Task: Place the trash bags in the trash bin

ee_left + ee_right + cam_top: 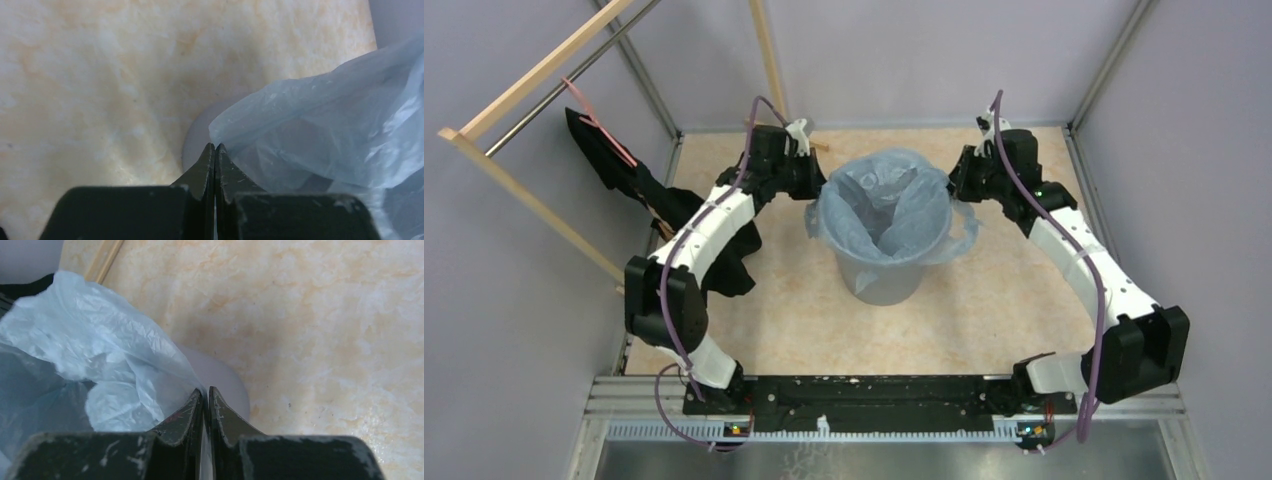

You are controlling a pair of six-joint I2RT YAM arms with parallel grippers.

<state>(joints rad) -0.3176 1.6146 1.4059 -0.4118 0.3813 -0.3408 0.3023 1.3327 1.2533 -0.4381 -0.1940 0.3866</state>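
The grey trash bin (886, 278) stands upright in the middle of the table. The pale-blue trash bag (884, 205) lines it, its rim draped over the bin's edge and its middle sagging inside. My left gripper (821, 182) is at the bin's left rim, shut on the bag's edge (325, 125), with the bin's wall (196, 140) just past its tips (215, 146). My right gripper (955, 186) is at the right rim, shut on the bag (100, 340), with film showing between its jaws (206, 390) and the bin's wall (227, 380) beyond.
A black cloth on a pink clothes hanger hangs from a wooden frame (524, 190) at the left and trails onto the table beside the left arm. Metal corner posts and grey walls enclose the table. A wooden stick (105, 260) lies at the back.
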